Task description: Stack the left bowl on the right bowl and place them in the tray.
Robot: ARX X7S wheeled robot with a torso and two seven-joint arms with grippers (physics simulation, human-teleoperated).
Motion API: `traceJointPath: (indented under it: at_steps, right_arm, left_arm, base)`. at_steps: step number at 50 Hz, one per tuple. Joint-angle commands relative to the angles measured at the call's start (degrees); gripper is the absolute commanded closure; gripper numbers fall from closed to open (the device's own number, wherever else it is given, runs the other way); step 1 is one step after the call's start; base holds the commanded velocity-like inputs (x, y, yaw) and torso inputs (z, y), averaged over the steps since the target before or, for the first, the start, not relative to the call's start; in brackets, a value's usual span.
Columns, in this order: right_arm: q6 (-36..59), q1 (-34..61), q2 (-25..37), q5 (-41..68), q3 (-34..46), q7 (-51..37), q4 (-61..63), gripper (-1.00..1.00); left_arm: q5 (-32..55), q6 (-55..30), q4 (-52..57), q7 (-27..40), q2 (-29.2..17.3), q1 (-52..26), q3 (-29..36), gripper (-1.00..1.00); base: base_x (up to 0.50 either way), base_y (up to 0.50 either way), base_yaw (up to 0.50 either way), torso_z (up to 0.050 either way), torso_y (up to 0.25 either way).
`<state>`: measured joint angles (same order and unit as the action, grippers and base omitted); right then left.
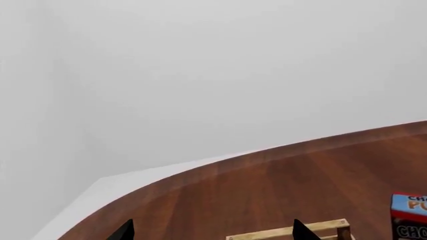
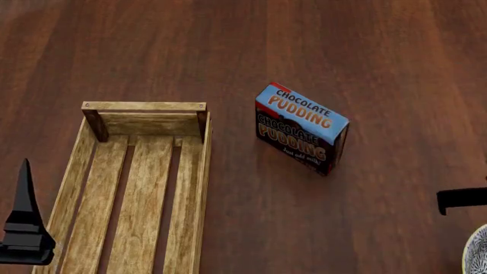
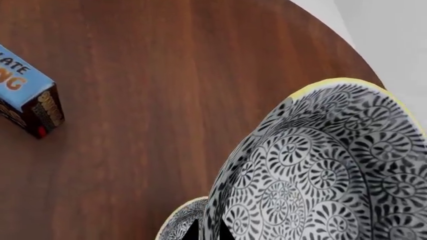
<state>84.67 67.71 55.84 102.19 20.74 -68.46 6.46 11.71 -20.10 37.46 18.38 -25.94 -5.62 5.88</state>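
A: Where is the long rectangular light-wood tray (image 2: 133, 188) with the slatted bottom being seen?

B: It is being shown at the left of the head view, lying flat on the dark brown wooden table (image 2: 365, 51), with nothing lying on its slats. One corner of it is also being caught at the edge of the left wrist view (image 1: 293, 231).

A: And the bowls?

B: A large black-and-white patterned bowl with a yellow rim (image 3: 327, 170) is being shown tilted, close to the right wrist camera. The rim of a second bowl of the same pattern (image 3: 180, 222) is being glimpsed just beside and below it. In the head view, only a sliver of patterned bowl (image 2: 477, 251) is being shown at the lower right corner, well apart from the tray.

A: How are the grippers being held?

B: The left gripper (image 1: 210, 231) is being held with its two dark fingertips spread wide, nothing between them, near the tray's end. Of the right gripper (image 2: 460, 198), only a dark part is being shown in the head view; whether anything is being gripped cannot be told.

A: Anything else on the table?

B: A blue-and-black chocolate pudding box (image 2: 300, 127) is being shown standing between the tray and the bowls, touching neither.
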Motion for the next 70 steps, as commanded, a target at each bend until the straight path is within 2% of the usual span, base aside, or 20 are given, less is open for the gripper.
traceJointPath:
  at_steps: [1, 10, 19, 46, 56, 70]
  right_arm:
    - [-1.0, -0.5, 2.2, 2.6, 1.9, -3.3, -1.6, 1.00]
    - [-1.3, -0.5, 2.5, 2.9, 3.3, -3.3, -2.3, 1.00]
    - [-3.4, -4.3, 2.8, -0.5, 3.4, 0.3, -1.6, 1.00]
    - [-4.3, -5.3, 2.0, -7.7, 7.2, 7.5, -4.3, 1.00]
    - [-4.1, -5.4, 1.3, -6.9, 8.4, 7.0, -4.7, 1.00]
    - [-5.2, -3.6, -0.3, -14.6, 11.4, 15.0, -8.6, 1.00]
  left_arm:
    - [-0.4, 0.3, -1.0, 0.1, -0.1, -0.5, 0.4, -1.00]
    - [-0.1, 0.4, -0.4, 0.1, -0.6, 0.3, -0.1, -1.00]
    - [0.1, 0.7, 0.0, 0.3, -1.0, 0.7, -0.7, -1.00]
    - [0.8, 1.4, -1.1, 0.9, -1.1, 0.5, -2.2, -1.00]
    - [1.2, 2.0, -1.1, 0.8, -1.3, 0.9, -2.6, -1.00]
    - [1.6, 3.1, -0.8, 1.5, -1.2, 0.9, -3.9, -1.00]
  base:
    - [0.00, 0.00, 0.00, 0.000, 0.000]
    - [0.00, 0.00, 0.00, 0.000, 0.000]
    - [0.00, 0.00, 0.00, 0.000, 0.000]
    - [0.00, 0.00, 0.00, 0.000, 0.001]
    - [0.00, 0.00, 0.00, 0.000, 0.000]
    - [0.00, 0.00, 0.00, 0.000, 0.000]
